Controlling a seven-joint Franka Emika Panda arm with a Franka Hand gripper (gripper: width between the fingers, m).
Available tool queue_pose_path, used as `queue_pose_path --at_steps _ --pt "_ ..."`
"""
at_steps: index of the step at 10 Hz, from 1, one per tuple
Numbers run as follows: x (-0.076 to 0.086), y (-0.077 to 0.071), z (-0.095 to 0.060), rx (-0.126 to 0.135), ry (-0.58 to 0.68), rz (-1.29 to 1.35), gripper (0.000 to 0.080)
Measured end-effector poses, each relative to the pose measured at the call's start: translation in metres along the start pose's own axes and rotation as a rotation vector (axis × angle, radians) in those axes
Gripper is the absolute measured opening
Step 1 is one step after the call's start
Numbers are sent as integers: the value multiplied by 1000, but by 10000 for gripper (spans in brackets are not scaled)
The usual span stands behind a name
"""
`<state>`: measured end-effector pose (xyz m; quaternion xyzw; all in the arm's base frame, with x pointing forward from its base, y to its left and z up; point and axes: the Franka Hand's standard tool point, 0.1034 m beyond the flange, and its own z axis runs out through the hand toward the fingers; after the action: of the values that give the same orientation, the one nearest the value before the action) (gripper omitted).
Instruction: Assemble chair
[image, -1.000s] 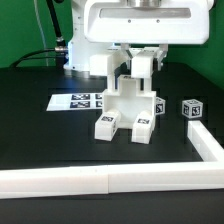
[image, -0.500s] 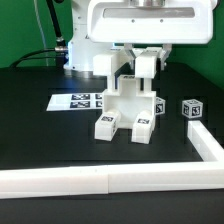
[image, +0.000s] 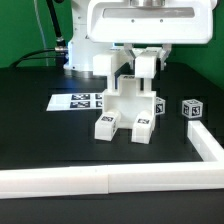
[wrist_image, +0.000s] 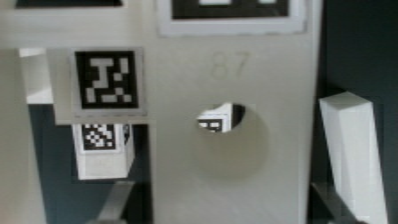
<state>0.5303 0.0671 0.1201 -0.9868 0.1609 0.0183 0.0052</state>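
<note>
A small matte-white plastic chair (image: 124, 108), built from chunky blocky pieces with square black-and-white tags, stands mid-table on a black table (image: 40, 140). Compared with half a second earlier, nothing has visibly shifted. The gripper (image: 146, 58) pinches a level block (image: 146, 70) at the chair's top right. The wrist view shows a smooth white panel (wrist_image: 231, 190) with a round hole (wrist_image: 221, 117). A loose tagged cube (image: 190, 107) sits to the exterior view's right, the flat marker board (image: 76, 101) to its left, and a long white rail (image: 100, 181) borders the front.
</note>
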Motion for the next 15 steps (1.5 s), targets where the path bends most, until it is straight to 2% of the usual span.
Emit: queue_pose_path --at_steps 3,6,15 --pt "-8 1 1 3 4 -3 289" --pt "-6 -1 1 10 27 -6 289" --pt "-7 3 11 -1 17 -5 289"
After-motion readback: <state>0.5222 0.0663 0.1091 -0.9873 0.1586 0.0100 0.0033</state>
